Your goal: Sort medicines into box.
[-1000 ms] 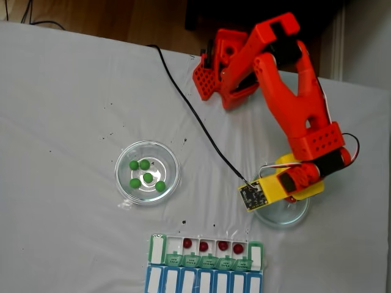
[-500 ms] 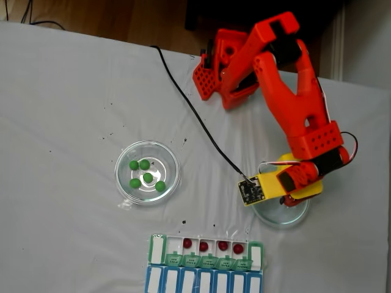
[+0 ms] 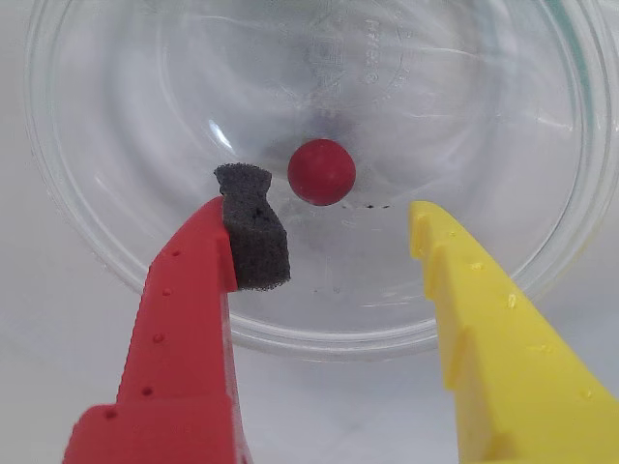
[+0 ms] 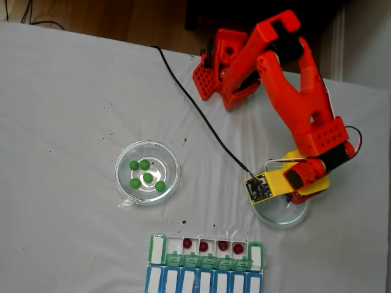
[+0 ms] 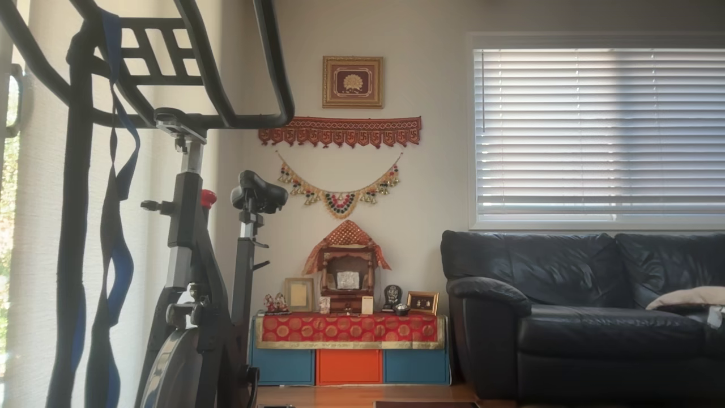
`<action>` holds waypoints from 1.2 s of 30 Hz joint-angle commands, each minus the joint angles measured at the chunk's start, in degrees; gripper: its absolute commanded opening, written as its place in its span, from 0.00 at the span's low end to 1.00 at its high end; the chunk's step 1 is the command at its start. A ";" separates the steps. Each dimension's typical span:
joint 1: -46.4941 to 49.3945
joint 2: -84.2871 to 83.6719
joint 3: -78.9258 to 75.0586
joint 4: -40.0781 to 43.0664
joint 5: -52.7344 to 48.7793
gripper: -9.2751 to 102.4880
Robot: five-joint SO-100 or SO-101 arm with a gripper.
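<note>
status, fixed view, left to right. left glass dish (image 4: 147, 173): five green balls (image 4: 147, 177), none sorted yet. pill organizer (image 4: 205, 265), bottom centre: four dark red balls (image 4: 204, 245) lie one each in four open compartments of the green-lidded row; the blue-lidded row appears shut, though it is cut off at the frame edge and cannot be confirmed. right glass dish (image 4: 282, 212): the orange arm (image 4: 293, 97) reaches down over it.

wrist view: the gripper (image 3: 334, 227) hangs over this dish (image 3: 87, 232) with jaws spread wide, holding nothing. the red finger with its foam pad (image 3: 253, 227) is at left, the yellow finger (image 3: 464, 290) at right. one red ball (image 3: 321, 171) rests on the dish floor just beyond the tips, touching neither.

judgement: red sorting is nearly done, with one ball left; all green balls remain.
</note>
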 commanded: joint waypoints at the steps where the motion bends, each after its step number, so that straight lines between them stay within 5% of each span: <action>1: -0.44 3.69 -0.97 -0.70 0.44 0.31; 36: 0.18 -3.08 -0.62 -3.78 3.87 0.31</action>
